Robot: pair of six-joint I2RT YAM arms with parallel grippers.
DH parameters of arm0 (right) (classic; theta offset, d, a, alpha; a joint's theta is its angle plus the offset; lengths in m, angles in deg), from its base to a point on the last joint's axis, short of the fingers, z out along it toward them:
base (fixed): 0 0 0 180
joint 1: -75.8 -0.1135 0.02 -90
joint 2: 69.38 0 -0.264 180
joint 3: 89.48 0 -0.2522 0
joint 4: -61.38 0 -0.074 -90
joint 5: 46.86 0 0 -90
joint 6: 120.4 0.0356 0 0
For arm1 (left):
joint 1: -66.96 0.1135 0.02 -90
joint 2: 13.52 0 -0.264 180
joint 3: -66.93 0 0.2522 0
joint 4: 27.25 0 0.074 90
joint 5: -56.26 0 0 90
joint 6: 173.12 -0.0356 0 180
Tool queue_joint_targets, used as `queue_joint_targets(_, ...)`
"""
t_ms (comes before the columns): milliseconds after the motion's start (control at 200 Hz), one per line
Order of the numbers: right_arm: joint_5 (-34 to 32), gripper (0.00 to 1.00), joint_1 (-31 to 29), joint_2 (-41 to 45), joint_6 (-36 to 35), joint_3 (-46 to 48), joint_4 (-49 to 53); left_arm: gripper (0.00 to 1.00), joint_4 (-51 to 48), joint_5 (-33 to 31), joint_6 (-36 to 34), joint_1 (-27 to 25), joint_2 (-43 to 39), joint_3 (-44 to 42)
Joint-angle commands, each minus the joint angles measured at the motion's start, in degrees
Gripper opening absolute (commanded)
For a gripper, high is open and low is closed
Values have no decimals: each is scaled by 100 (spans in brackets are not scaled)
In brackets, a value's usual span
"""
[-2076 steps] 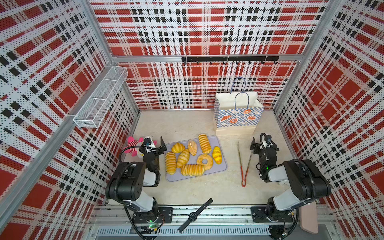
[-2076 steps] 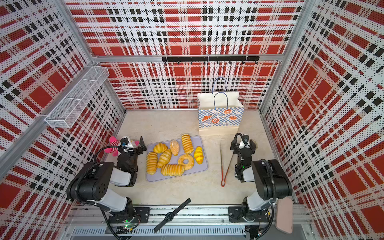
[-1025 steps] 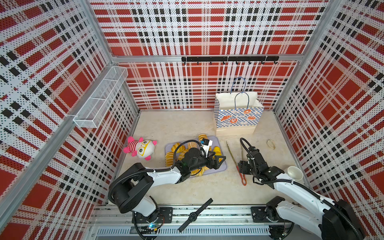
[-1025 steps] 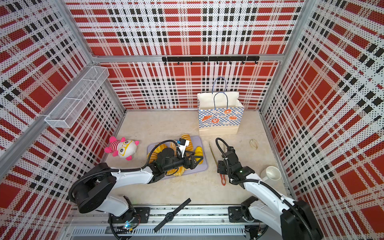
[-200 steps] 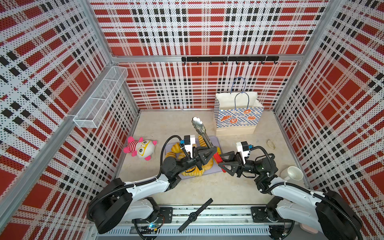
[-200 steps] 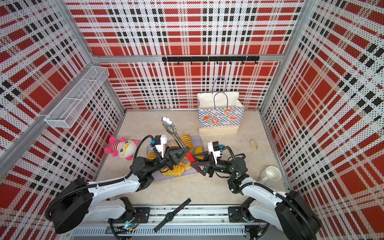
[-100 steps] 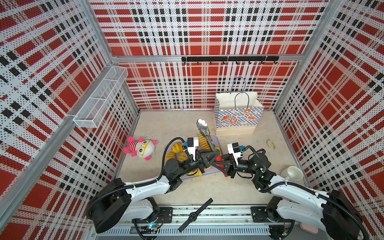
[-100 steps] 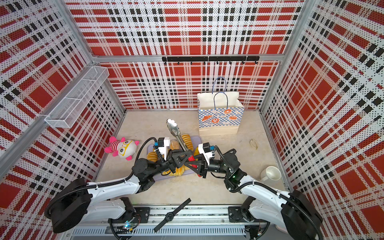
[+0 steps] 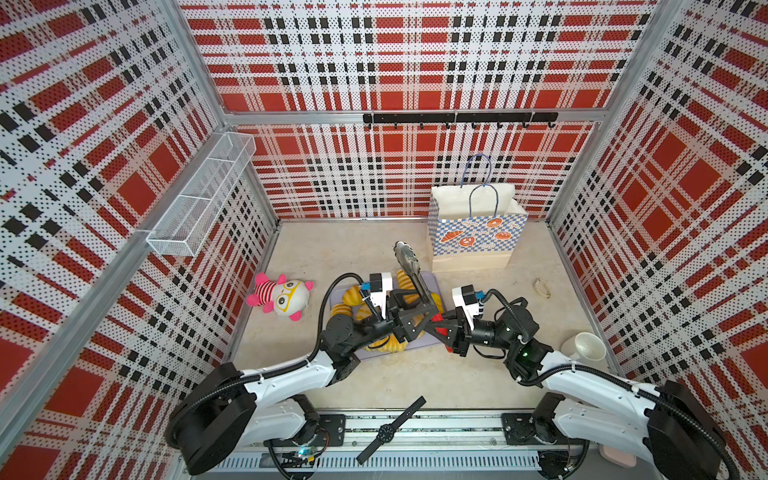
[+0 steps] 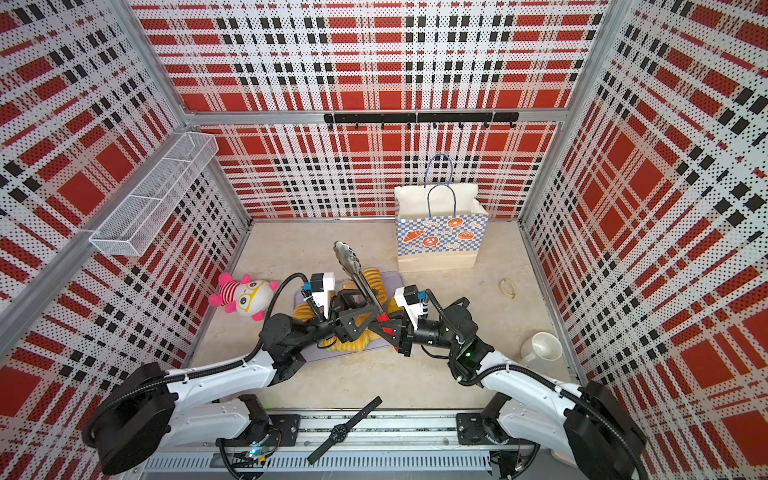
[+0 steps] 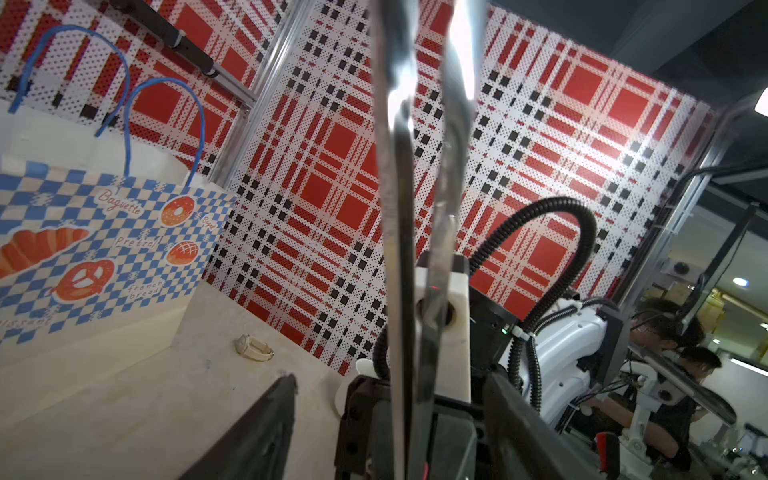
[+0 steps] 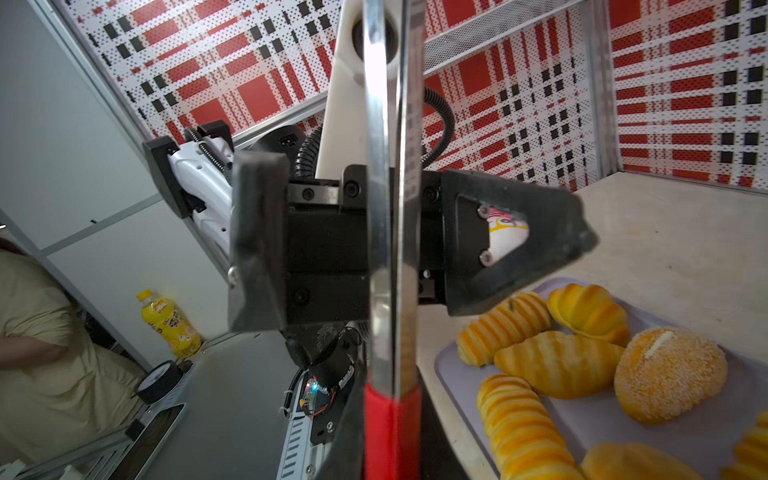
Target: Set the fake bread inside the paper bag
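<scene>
Your left gripper has sprung open since a second ago; your right gripper alone pinches the steel, red-handled tongs. Golden fake bread lies on the lilac tray, apart from the blue-checked paper bag. End-held, the tongs may swing.

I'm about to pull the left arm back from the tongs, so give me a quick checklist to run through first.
1. Right gripper shut on the tongs' red handle: ok.
2. Left gripper jaws open: ok.
3. Left jaws clear of the tongs: not ok, the tongs pass between them.
4. Paper bag upright, mouth open: ok.
5. Fake bread on the tray: ok.
</scene>
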Motion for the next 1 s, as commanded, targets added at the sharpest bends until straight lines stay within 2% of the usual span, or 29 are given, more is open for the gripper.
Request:
queue_joint_targets(0, -1105, 0, -44, 412, -363, -445, 1326, 99, -637, -133, -281, 306, -457, -206)
queue_joint_targets(135, -2346, 0, -44, 667, -480, -738, 2648, 98, -1955, -1230, -924, 67, -1153, -92)
queue_joint_targets(230, -2766, 0, -44, 633, -327, -912, 3287, 98, -2842, -2346, -1306, -294, -1295, 115)
queue_joint_targets(311, -2913, 0, -44, 564, -182, -1102, 3916, 98, -3140, -2937, -1399, -378, -1215, 145)
queue_joint_targets(446, -3325, 0, -77, 496, -142, -1325, 5115, 98, -3144, -3231, -1467, -318, -1118, -144)
queue_joint_targets(621, -3817, 0, -97, 390, -139, -1229, 5993, 98, -3335, -3332, -1473, -192, -1072, -175)
queue_joint_targets(792, -3831, 0, -100, 449, -19, -1150, 6418, 98, -3515, -3624, -1428, -236, -1010, -54)
queue_joint_targets(992, -3699, 0, -101, 396, 59, -1238, 6814, 98, -3623, -3637, -1112, -268, -653, 107)
